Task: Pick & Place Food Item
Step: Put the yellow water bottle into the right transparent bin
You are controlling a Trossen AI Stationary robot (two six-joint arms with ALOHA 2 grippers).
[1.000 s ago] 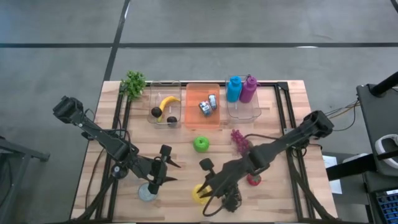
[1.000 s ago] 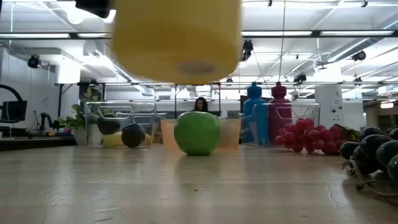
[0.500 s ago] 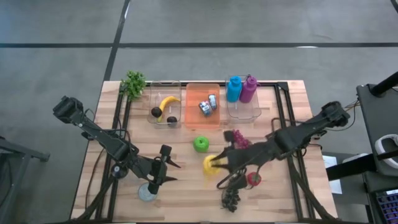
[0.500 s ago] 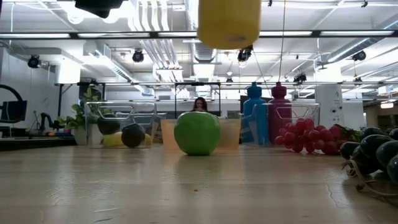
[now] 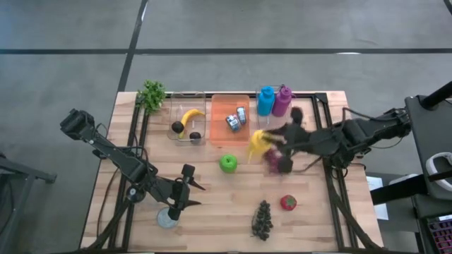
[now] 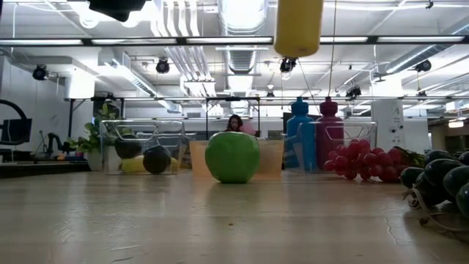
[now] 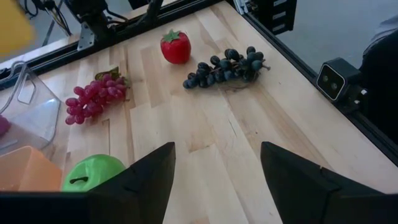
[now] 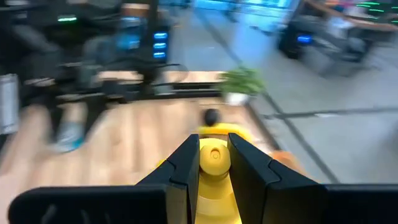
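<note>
Since a second ago the right hand (image 5: 263,143) has carried the yellow bottle (image 5: 257,144) from the desk's (image 5: 212,204) near edge up over the red grapes (image 5: 274,161), beside the orange bin (image 5: 230,120). It stays clenched on the bottle, whose long axis hangs upright in the low view, cap end toward the wrist. The left hand (image 5: 185,189) waits released, apart, near the green apple (image 5: 227,164).

— Where's my right gripper (image 5: 263,141)?
— Raised mid-table, arm stretched in from the right edge, fingers (image 8: 186,165) clamped on something yellow.
— And the left gripper (image 5: 185,189)?
— Waiting low near the front-left, fingers (image 7: 149,174) parted.
</note>
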